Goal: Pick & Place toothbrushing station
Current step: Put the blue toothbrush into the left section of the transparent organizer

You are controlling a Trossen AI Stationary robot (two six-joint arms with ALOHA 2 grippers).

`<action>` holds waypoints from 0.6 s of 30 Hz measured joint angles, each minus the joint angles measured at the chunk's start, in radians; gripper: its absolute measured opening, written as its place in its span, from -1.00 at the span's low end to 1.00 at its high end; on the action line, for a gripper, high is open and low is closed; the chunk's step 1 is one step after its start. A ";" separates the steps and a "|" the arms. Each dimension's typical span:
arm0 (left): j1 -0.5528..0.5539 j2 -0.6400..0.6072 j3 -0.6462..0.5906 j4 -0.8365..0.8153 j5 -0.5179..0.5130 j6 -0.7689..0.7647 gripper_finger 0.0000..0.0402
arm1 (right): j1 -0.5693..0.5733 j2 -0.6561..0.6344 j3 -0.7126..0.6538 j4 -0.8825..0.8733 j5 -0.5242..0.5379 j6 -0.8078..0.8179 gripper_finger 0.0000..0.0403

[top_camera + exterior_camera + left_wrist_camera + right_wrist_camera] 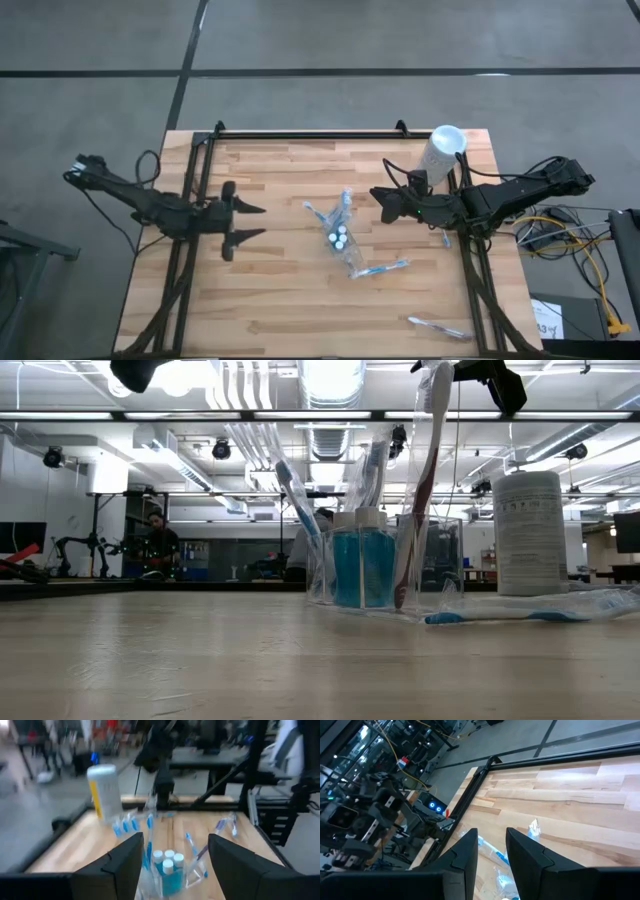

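Note:
A clear plastic pouch (343, 243) stands at the table's middle with several small blue white-capped tubes (337, 238) in it. In the low view the tubes (360, 565) stand upright in the pouch (440, 570), and toothbrushes (296, 500) lean up out of it. Other toothbrushes lie flat on the wood right of the pouch (381, 268) and near the front right corner (440, 326). My left gripper (252, 222) is open, left of the pouch, pointing at it; the tubes (167, 862) show beyond its fingers. My right gripper (380, 202) is nearly closed and empty, right of the pouch.
A tall white cylinder (442, 152) stands at the table's far right corner; it also shows in the low view (527, 532) and the left wrist view (105, 790). A black frame rail (310, 134) runs along the far edge. Bare wood lies at the near left.

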 joint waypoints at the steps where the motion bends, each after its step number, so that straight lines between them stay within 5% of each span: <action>1: 0.000 -0.032 -0.041 0.054 0.009 0.044 0.13 | 0.000 0.000 0.000 0.000 0.000 0.002 -0.52; 6: 0.000 -0.179 -0.228 0.305 0.049 0.116 0.13 | 0.000 0.000 0.000 0.000 0.000 0.000 -0.52; 18: -0.001 -0.466 -0.440 0.242 0.146 0.102 0.13 | 0.000 0.000 0.000 0.000 0.000 0.000 -0.51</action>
